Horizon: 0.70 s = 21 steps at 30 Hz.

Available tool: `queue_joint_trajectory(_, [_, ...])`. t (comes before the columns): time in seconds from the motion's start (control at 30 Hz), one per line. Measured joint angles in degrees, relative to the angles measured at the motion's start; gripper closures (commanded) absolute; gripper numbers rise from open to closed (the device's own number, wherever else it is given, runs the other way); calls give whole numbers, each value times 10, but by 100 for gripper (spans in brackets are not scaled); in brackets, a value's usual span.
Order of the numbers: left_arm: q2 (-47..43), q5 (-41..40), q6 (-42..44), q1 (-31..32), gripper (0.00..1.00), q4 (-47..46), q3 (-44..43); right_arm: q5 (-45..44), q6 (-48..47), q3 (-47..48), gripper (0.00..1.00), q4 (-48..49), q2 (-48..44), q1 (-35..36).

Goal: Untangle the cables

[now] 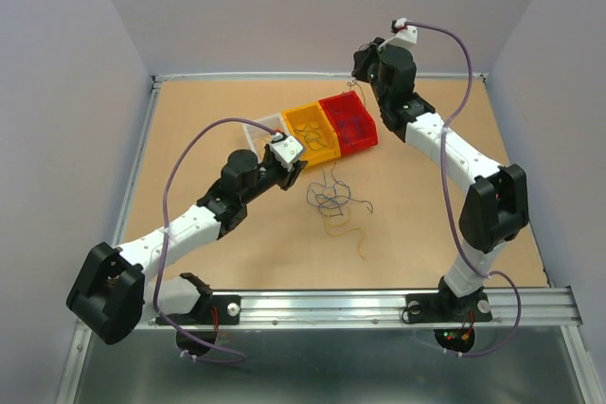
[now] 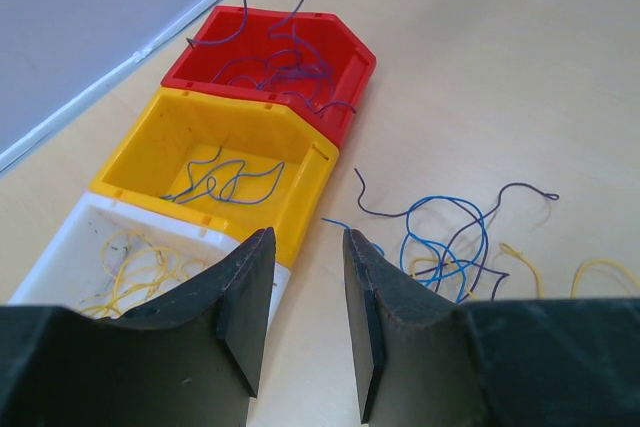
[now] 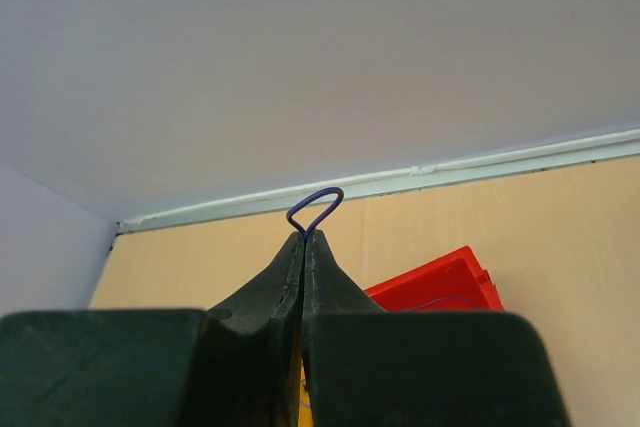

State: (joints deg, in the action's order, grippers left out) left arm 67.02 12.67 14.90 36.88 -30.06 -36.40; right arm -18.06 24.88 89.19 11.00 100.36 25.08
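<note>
- Your right end effector [image 3: 304, 237] is pressing its fingers fully together on a dark purple wire [image 3: 325, 190]. A small loop of the wire is poking out just above the tips.
- The red bin [image 3: 440, 282] is sitting below and slightly right of that grip.
- Your left end effector [image 2: 306, 247] is hovering with its fingers partway apart and nothing between them.
- Ahead and to the left of it, the white bin [image 2: 55, 252], yellow bin [image 2: 312, 182] and red bin are lining up one behind the other.
- Ahead and to the right, the tangle of cables [image 2: 450, 247] is lying loose on the desk [image 2: 500, 67], with blue, yellow and dark strands crossing each other.
- The strands hanging from the held wire are trailing down into the red bin among the purple wires [image 2: 290, 72] already there.
- If you are pulling up or sideways, they could hook and drag sorted wires back out.
- The wire is hair-thin, so a quick jerk could make it slip from the grip.
- If the left fingers are closing deep in the tangle, they are likely catching several colours at once.
- The desk's back rim [image 3: 450, 169] and the wall [image 3: 300, 47] are standing close beyond the right tips, so room is running out there.
- Bare desk is lying open to the right of the bins.
- The white bin's wall is sitting just ahead of the left tips, so the clear way for that arm is to the right.
</note>
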Motion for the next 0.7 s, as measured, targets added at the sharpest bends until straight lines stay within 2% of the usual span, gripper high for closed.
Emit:
queue_joint_trajectory(0.27, [0,0,0,-2,55,0,0,-9,11,-1,100,15,41,0])
queue_joint_trajectory(0.7, [0,2,0,-3,55,0,0,-72,-1,-38,99,42,68,0])
